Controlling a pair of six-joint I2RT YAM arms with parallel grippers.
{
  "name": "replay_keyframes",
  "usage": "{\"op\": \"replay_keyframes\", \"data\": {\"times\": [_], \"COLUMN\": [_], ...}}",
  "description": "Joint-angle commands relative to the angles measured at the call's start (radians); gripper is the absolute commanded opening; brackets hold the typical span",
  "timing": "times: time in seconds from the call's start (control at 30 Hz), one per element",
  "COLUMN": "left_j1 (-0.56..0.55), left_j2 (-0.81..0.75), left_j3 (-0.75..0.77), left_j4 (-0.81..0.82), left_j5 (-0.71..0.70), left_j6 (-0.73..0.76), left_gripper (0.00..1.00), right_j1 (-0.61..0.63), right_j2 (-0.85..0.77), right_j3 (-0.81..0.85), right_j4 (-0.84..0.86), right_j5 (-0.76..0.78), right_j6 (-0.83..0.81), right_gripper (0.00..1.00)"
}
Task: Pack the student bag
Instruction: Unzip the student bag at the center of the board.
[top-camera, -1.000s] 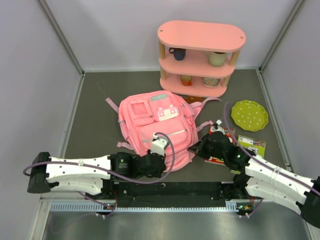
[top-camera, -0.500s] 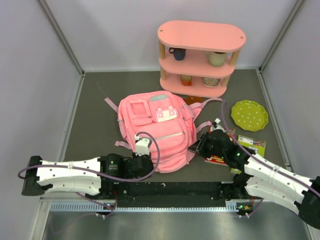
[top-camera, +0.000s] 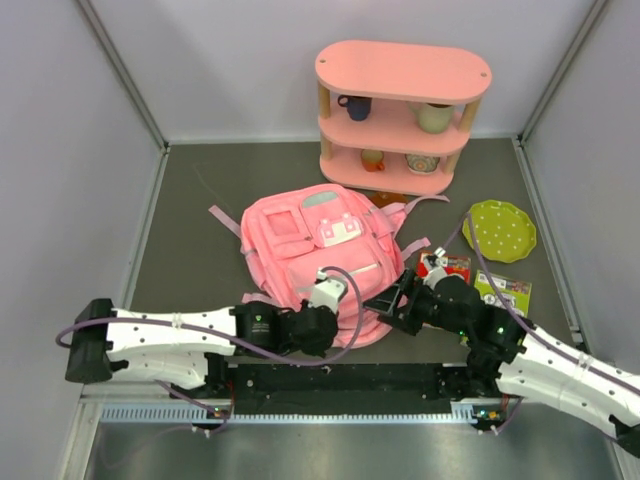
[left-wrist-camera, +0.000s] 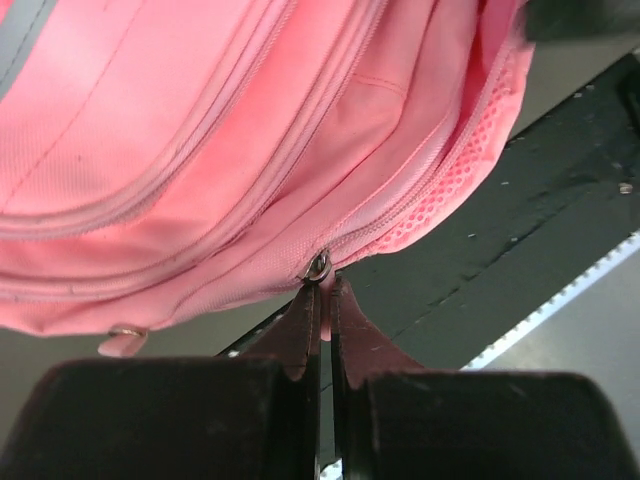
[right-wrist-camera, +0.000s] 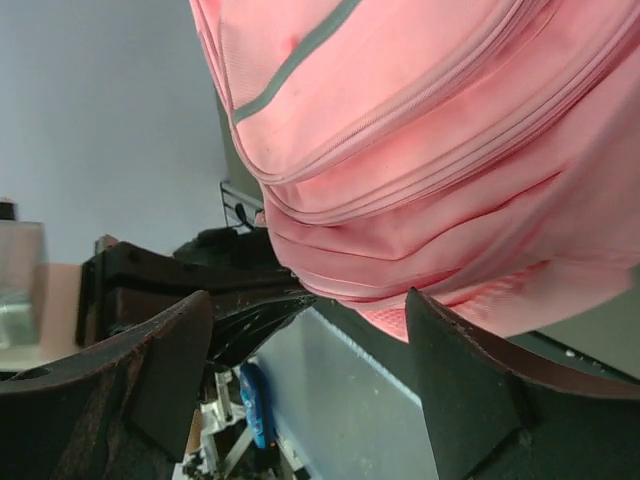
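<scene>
— Toward the near edge of the surface, about midway along it, lies the student bag (top-camera: 325, 255), flat with its front pockets up and its straps trailing to the far side.

— How far along are you?

— Barely started, I'd judge. Every zip I can see looks shut, and nothing shows inside. My left tool (left-wrist-camera: 322, 298) is clenched on the zipper pull (left-wrist-camera: 318, 266) at the bag's near end, so opening it seems to be the step in hand. My right tool (right-wrist-camera: 308, 300) stands spread wide at the bag's near right corner, holding nothing.

— What's left to pack?

— Probably the red packet (top-camera: 445, 265) and the green packet (top-camera: 505, 290), which lie just right of the bag, toward the right edge. Beyond them sits a green dotted plate (top-camera: 498, 230); whether that goes in, I can't say.

— And the room?

— Dark grey matte surface (top-camera: 190, 220). A pink three-tier shelf (top-camera: 400, 70) stands at the far edge with cups (top-camera: 353, 106) on it. Pale grey walls (top-camera: 60, 150) close off three sides.
</scene>
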Motion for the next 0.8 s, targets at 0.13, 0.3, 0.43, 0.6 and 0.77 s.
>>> {"op": "replay_keyframes", "data": {"times": [0.13,0.3,0.43,0.6,0.77], "left_j1": [-0.002,-0.002,-0.002,0.0,0.006], "left_j2": [0.115,0.132,0.138,0.141,0.144], "left_j3": [0.147,0.153,0.15,0.165,0.145], "left_j4": [0.2,0.223,0.239,0.158,0.145], "left_j5": [0.036,0.048,0.048,-0.041,-0.098], "left_j6": [0.109,0.113,0.117,0.067,0.04], "left_gripper": [0.0,0.0,0.0,0.0,0.0], "right_j1": [0.14,0.142,0.142,0.147,0.15], "right_j2": [0.18,0.225,0.237,0.169,0.008], "right_j3": [0.028,0.03,-0.001,0.088,0.108], "right_j4": [0.052,0.061,0.092,-0.131,-0.33], "right_j5": [0.112,0.179,0.193,0.251,0.356], "right_j6": [0.227,0.276,0.372,0.281,0.261], "right_gripper": [0.77,0.77,0.77,0.76,0.76]}}
